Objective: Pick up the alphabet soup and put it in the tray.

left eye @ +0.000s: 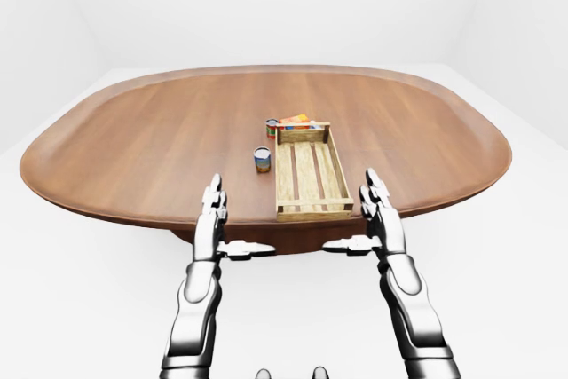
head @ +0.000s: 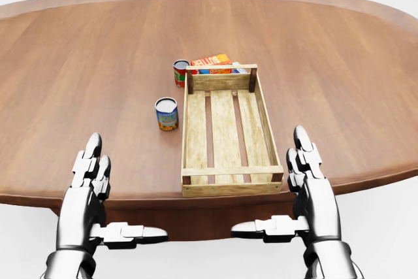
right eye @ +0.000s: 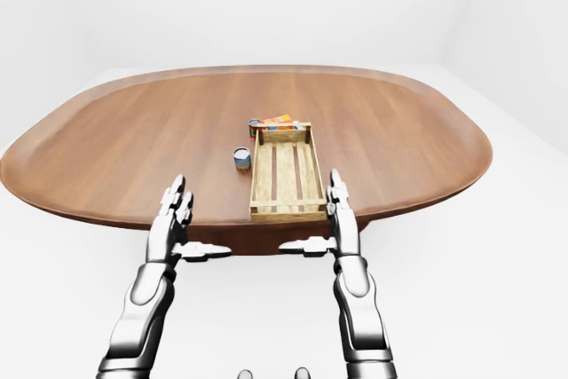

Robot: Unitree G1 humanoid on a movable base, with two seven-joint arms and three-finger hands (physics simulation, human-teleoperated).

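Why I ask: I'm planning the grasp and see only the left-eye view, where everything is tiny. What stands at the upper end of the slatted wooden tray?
Observer: The head view shows a red-labelled round can upright by the slatted wooden tray's upper left corner. A flat orange box lies past the end wall.
Operator: And the other can?
Observer: The blue-and-yellow-labelled can stands upright, a small gap clear of the tray's left wall.
Operator: My hands?
Observer: Both are open and empty. The right hand is beside the tray's lower right corner, and the left hand is lower left of that can.
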